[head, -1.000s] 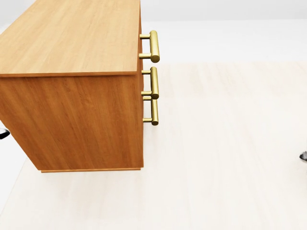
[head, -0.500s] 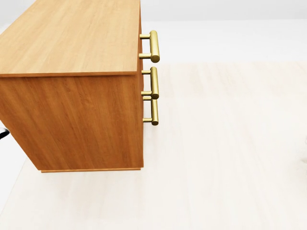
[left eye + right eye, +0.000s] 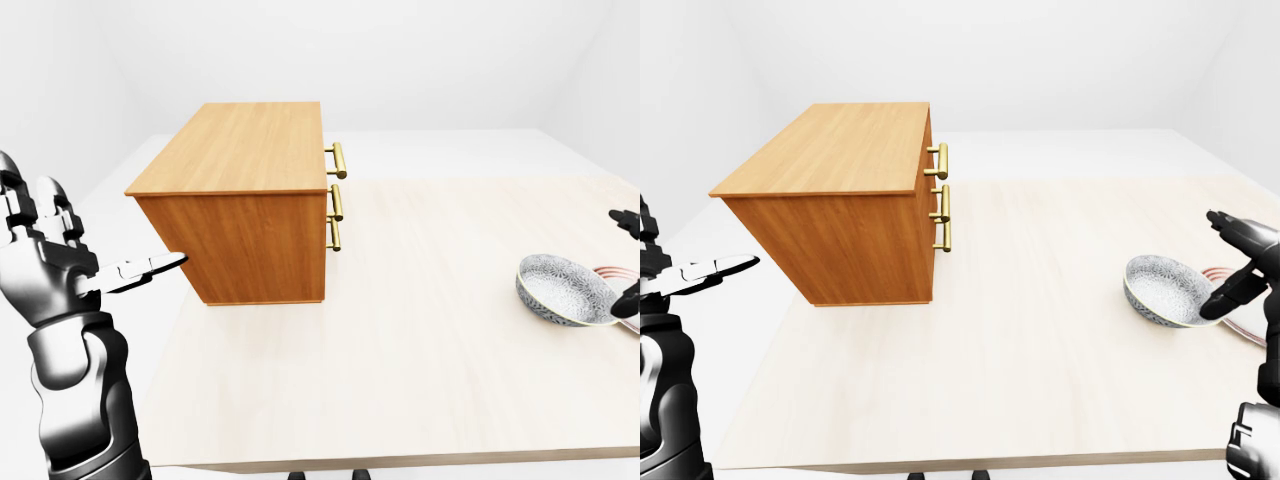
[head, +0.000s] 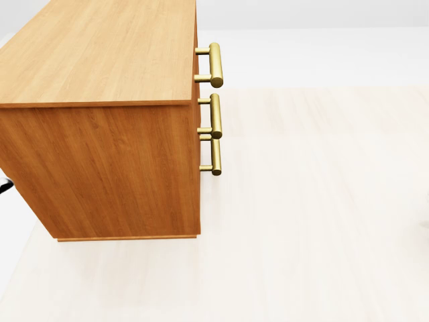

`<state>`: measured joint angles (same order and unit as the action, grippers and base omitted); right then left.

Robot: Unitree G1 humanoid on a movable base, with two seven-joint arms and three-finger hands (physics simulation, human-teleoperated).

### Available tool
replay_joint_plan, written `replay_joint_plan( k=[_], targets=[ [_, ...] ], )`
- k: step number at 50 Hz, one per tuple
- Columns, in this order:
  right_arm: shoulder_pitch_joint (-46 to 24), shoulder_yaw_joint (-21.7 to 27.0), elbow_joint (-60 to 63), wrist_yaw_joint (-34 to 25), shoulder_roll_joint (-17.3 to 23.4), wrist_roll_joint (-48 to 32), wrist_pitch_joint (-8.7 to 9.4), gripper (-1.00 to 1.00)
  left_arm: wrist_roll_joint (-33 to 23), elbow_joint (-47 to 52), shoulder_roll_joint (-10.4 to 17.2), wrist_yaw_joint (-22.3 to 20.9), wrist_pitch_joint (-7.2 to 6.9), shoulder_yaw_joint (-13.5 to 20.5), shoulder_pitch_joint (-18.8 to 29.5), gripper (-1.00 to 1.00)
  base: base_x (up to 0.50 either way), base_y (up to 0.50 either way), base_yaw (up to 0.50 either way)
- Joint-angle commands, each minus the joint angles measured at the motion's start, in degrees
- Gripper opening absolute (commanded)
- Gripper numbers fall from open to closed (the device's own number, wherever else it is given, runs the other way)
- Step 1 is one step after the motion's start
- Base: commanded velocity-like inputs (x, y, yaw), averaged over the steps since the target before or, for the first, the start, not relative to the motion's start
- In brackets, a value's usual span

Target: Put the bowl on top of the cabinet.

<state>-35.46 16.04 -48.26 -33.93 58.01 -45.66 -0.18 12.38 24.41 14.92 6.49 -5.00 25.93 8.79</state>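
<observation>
Grey and speckled, the bowl [image 3: 1165, 290] is sitting on the bench [image 3: 1020, 340] at the right-eye view's right, well apart from the cabinet [image 3: 250, 175], while the right hand [image 3: 1250, 262] is hovering beside its rim with fingers [image 3: 1223, 298] spread and empty, the left hand [image 3: 45, 255] likewise open, so the reach seems to be under way and is next calling for a closing grasp.

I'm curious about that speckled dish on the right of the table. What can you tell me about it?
The bowl is shallow and round, grey-white with fine dark speckles, and looks ceramic. It is empty and sits tilted on the pale wooden table near its right edge, apparently propped on a pink-ringed plate. The right hand has its dark fingers open beside the bowl's right rim; whether they touch it is unclear.
</observation>
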Motion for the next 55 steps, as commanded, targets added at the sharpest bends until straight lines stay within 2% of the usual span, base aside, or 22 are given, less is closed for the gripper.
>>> replay_joint_plan(
  k=[1, 27, 40, 55],
  targets=[
    [-0.8, -0.7, -5.7, 0.7, 0.2, -1.3, -1.03, 1.0, -0.3, -1.5, -0.3, 0.8, 0.0, -0.6, 0.6, 1.0, 0.0, 0.0, 0.0],
    [5.2, -1.4, -8.1, 4.9, -3.1, 0.5, -2.13, 1.0, -0.3, -1.3, -0.3, 0.9, 0.0, -0.6, 0.5, 1.0, 0.0, 0.0, 0.0],
    [4.8, -2.3, -9.3, 6.1, -4.6, 1.3, -1.6, 1.0, -0.5, -1.7, -0.4, 0.8, 0.0, -0.8, 0.5, 1.0, 0.0, 0.0, 0.0],
    [1.1, -4.6, -10.5, 6.4, -7.0, -0.3, -0.66, 1.0, -0.4, -1.3, -0.5, 0.8, 0.0, -0.8, 0.4, 1.0, 0.0, 0.0, 0.0]
  ],
)
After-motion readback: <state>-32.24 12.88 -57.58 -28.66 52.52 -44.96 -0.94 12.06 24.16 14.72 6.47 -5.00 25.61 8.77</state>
